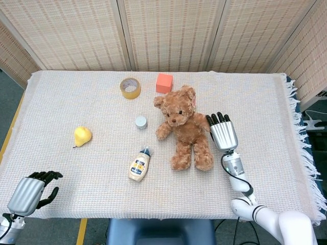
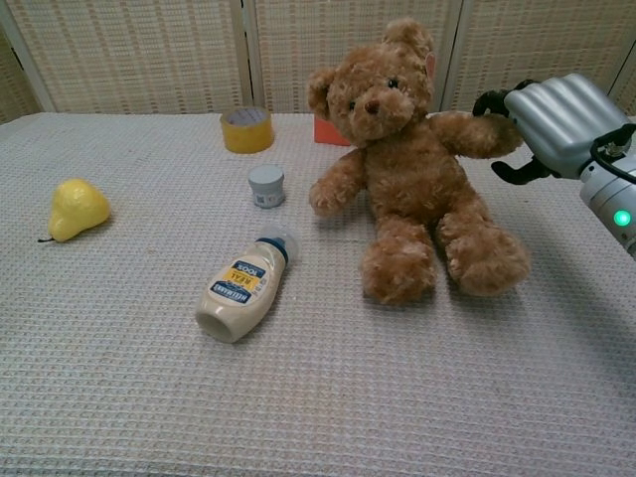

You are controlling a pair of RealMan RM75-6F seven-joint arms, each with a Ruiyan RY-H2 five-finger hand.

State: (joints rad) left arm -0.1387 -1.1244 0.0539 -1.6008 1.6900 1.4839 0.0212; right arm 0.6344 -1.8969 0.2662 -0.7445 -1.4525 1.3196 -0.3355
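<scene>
Chest view: right hand [image 2: 556, 124] fingers [image 2: 494, 100] touching teddy bear [image 2: 412, 169] arm.

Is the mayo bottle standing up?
No, the mayo bottle lies on its side on the table cloth, cap pointing toward the back.

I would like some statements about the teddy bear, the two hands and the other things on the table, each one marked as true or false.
1. The right hand is beside the outstretched arm of the teddy bear. True.
2. The mayonnaise bottle stands upright. False: it lies on its side on the table cloth.
3. The left hand holds the pear. False: it holds nothing and is at the near table edge, apart from the pear.
4. The orange block is behind the bear, near the tape roll. True.
5. The small grey cap sits on top of the tape roll. False: it stands on the cloth, between roll and bottle.
</scene>
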